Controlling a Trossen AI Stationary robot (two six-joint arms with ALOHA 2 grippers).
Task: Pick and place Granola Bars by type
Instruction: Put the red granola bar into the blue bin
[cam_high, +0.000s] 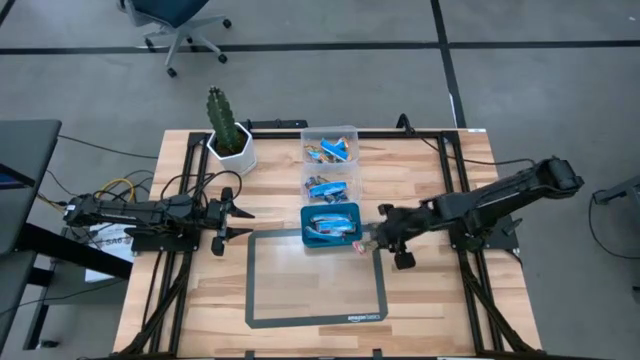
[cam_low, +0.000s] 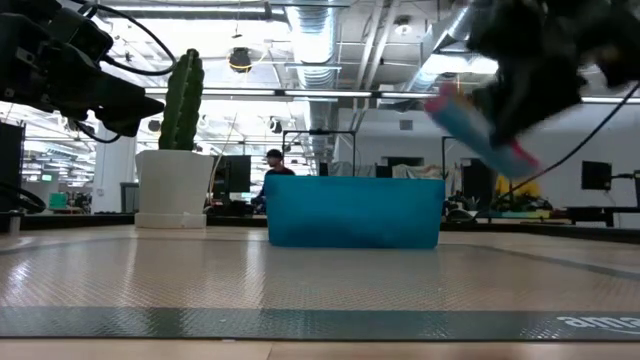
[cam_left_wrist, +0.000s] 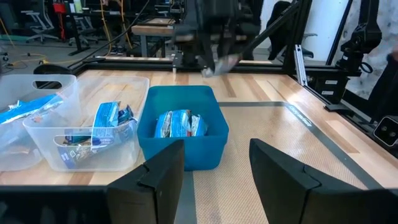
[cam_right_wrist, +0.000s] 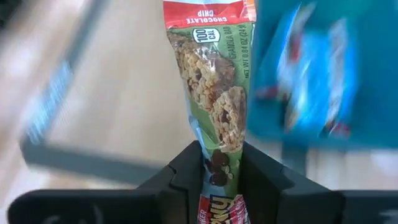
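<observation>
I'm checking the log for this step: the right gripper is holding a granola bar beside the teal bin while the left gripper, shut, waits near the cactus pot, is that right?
Not quite: the left gripper is open, as the left wrist view shows a clear gap between its fingers. The rest holds: the right gripper is shut on a granola bar beside the teal bin, and the left arm waits near the cactus pot.

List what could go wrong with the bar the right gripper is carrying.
The right gripper pinches the red-and-green chocolate chip granola bar only by its middle, so it may slip or swing. It hangs beside the teal rectangular tray of blue-wrapped bars, so it could land with the wrong type.
</observation>
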